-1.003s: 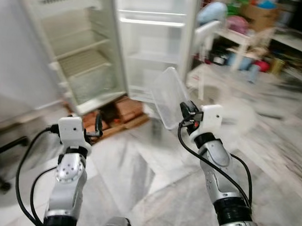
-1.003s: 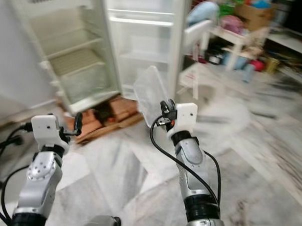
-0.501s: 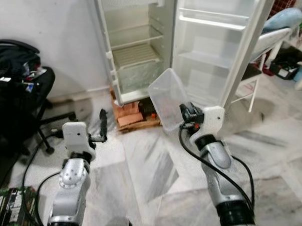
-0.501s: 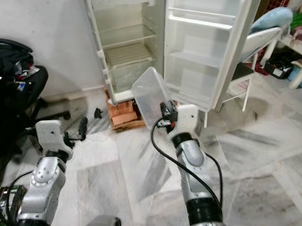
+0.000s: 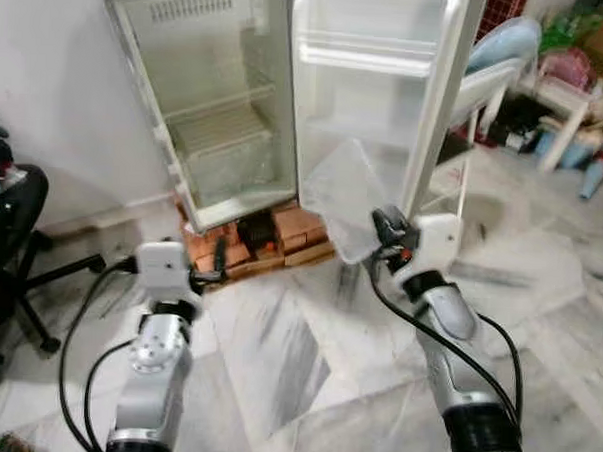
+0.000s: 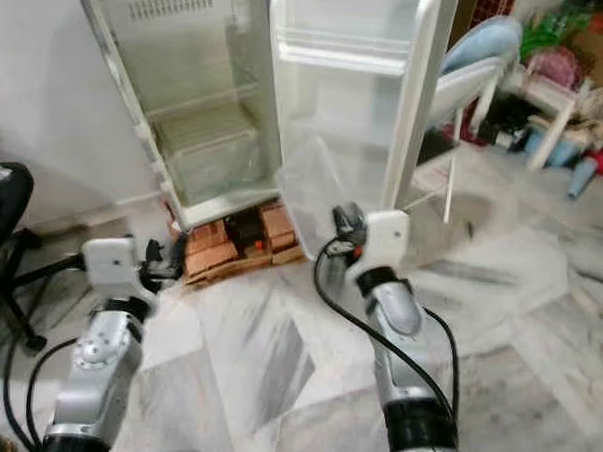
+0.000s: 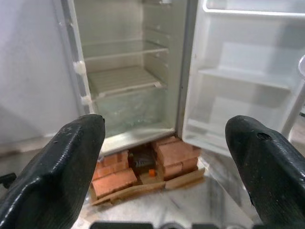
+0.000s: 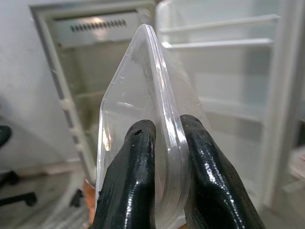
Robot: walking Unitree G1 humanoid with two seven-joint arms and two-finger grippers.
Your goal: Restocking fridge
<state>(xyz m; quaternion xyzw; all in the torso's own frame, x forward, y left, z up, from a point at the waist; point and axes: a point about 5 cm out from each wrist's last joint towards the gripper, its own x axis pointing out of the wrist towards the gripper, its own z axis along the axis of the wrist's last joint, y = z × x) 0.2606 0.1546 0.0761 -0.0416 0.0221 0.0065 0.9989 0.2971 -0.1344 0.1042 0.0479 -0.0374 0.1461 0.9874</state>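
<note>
You face one fridge (image 5: 227, 103) with its door (image 5: 373, 84) swung wide; its cabinet shows wire shelves with nothing on them, and it stands raised on a stack of bricks (image 5: 281, 235). The marble floor (image 5: 306, 356) lies between you and it.

Next in size is the one thing you are carrying: a single clear plastic container (image 5: 345, 198), held up in front of the open door, well short of the shelves. Your right gripper (image 8: 164, 143) has its two fingers (image 8: 133, 176) pressed together on the container's rim, one finger on each side of the thin wall. Judge it as light and apparently empty, so weight should not be a problem. The wall looks thin and smooth, so it may flex or slide under a pinch. The rolled rim is probably the stiffest part, and that is where you have it; keep the hold there rather than on the flat side. Held by one edge, the container could swing if you move sharply.

Smallest, your left gripper (image 7: 167, 157) points at the fridge with its two fingers spread wide and nothing between them.
</note>
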